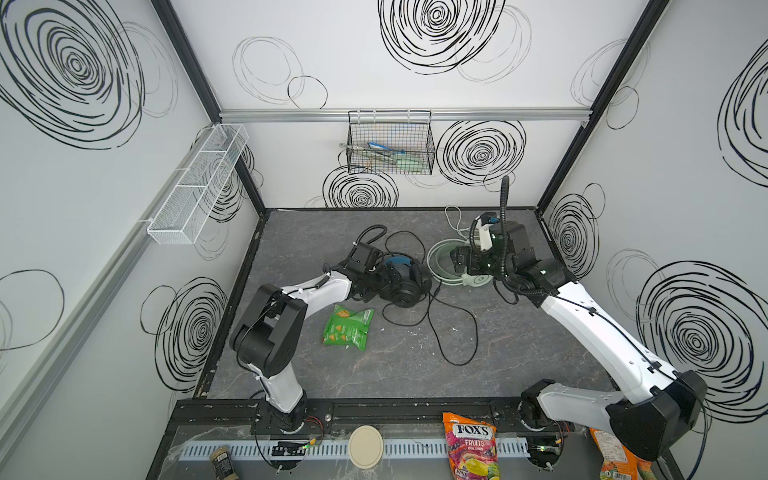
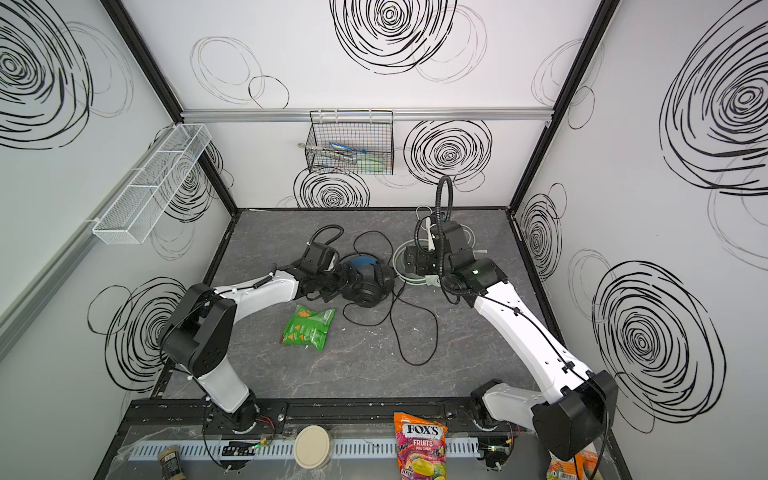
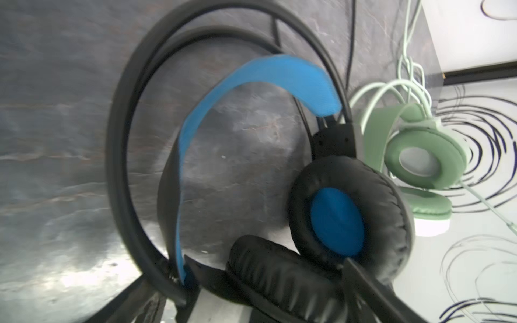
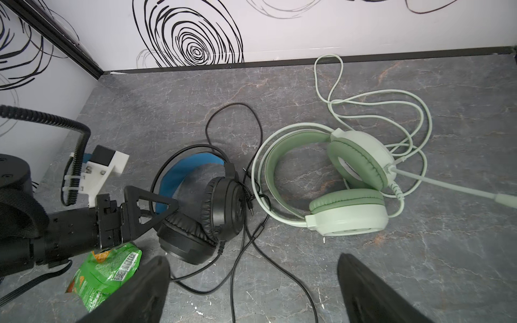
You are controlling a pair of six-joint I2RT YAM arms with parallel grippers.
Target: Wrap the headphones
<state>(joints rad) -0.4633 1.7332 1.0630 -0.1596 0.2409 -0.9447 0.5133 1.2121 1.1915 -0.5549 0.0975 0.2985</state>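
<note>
At the middle of the table (image 1: 374, 374) the black headphones (image 4: 223, 201) lie flat, their blue-lined band arching toward the rear; the left gripper (image 1: 388, 280) sits close at their left side, jaws spread wide with the band's end and an ear cup between them, nothing clamped; just beside them on the right lie the mint headphones (image 4: 349, 212), ahead of the right gripper (image 4: 251, 263), likewise wide and empty; the black cable (image 1: 455, 332) sprawls toward the front, away from the left gripper, while the pale cable (image 4: 335, 84) loops rearward; each arm is nearest its own headset, so I judge each loose cable must be drawn back toward its cups.
</note>
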